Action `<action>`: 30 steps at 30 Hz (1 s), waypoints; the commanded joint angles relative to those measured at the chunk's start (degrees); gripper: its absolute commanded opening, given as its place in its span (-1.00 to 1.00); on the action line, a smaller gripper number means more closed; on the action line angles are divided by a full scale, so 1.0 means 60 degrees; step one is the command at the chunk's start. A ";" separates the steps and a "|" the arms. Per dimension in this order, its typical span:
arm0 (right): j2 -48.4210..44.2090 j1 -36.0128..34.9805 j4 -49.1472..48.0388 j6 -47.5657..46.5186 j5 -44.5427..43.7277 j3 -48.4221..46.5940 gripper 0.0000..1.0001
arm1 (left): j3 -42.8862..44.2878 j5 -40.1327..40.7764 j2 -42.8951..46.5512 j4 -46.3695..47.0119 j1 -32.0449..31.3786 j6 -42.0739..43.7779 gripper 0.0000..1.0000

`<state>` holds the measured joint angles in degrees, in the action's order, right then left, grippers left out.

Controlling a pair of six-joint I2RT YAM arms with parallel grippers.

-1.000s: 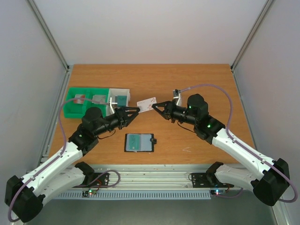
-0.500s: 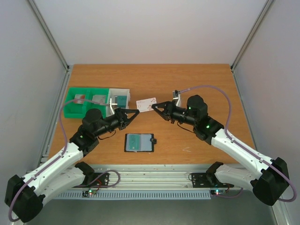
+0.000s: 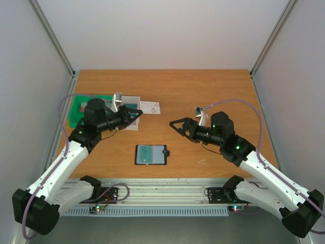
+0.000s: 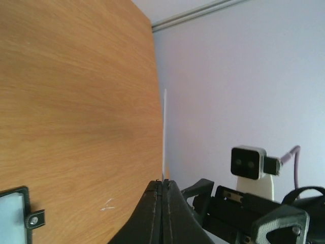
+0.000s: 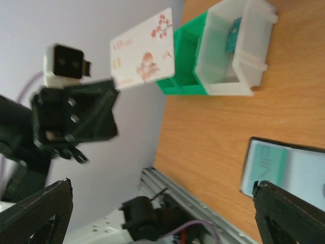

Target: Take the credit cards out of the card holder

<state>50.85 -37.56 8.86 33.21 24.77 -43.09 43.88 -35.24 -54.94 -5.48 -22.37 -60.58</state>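
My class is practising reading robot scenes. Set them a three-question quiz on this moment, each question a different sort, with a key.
1. True or false: the right gripper holds the white card.
2. How is the card holder placed? A standing on its edge; B lying flat on the table; C held in the air.
3. Fill in: the pocketed card is ___ in colour.
Key: 1 false, the left gripper pinches it and the right fingers stand open. 2 B. 3 teal-green.
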 commanded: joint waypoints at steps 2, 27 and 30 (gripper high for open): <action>-0.0644 -0.0002 0.1875 -0.1517 -0.0481 -0.0279 0.97 | 0.1541 -0.0971 -0.0608 -0.2844 0.1040 0.2685 -0.99; -0.1177 -0.0006 0.4454 -0.3393 -0.0195 -0.1399 0.97 | 0.6521 0.0486 -0.4741 -0.9272 0.5357 0.8622 -0.99; -0.1095 -0.0009 0.4455 -0.3422 -0.0169 -0.1395 0.97 | 0.6966 0.0967 -0.5470 -0.9597 0.5472 0.9013 -0.99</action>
<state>43.68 -37.56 34.13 14.85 22.98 -49.91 82.11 -34.17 -83.29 -57.78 9.43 -12.78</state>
